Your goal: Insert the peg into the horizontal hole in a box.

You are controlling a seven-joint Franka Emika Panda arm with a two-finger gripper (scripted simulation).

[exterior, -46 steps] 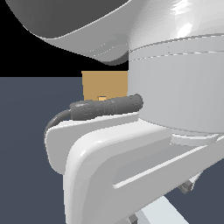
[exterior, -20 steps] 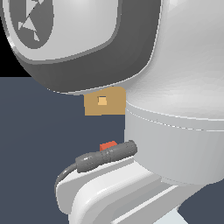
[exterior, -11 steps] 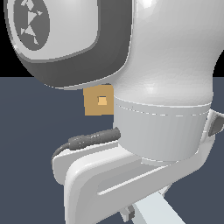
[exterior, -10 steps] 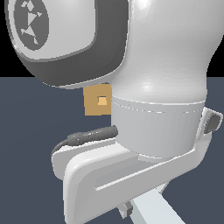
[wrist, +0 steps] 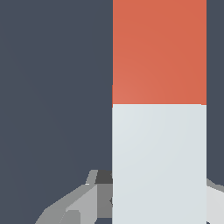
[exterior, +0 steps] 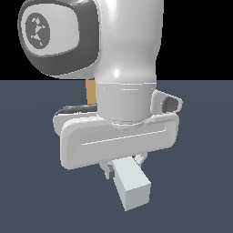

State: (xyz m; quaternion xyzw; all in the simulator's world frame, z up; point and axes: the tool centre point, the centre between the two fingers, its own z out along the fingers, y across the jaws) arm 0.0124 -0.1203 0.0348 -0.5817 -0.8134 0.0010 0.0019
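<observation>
**A:** What fills the exterior view?

**B:** The Franka arm (exterior: 127,59), white with a dark grey joint cap, takes up most of it, standing close to the camera over a dark blue-grey floor (exterior: 200,191). Below its wrist sits the broad white hand housing, and under that the gripper (exterior: 124,164).

**A:** And the gripper's state?

**B:** It is clamped on the peg (exterior: 132,185). Short grey fingers (exterior: 108,169) show on either side of the bar where it leaves the hand. The peg's pale grey-white end juts out toward the near side of the scene, clear of the floor.

**A:** Is the orange-red end in sight?

**B:** Only in the wrist view. There the peg (wrist: 159,109) runs as a wide bar, pale grey-white by the grey fingers (wrist: 83,205) and orange-red beyond, with the dark floor (wrist: 52,87) behind it.

**A:** Where is the box?

**B:** On the far side of the arm. Just a narrow tan strip of the box (exterior: 91,92) shows at the arm's left edge in the exterior view, above a dark cable (exterior: 77,108). Its hole is hidden.

**A:** Does the peg touch the box?

**B:** That cannot be told; the arm covers the space between them.
</observation>
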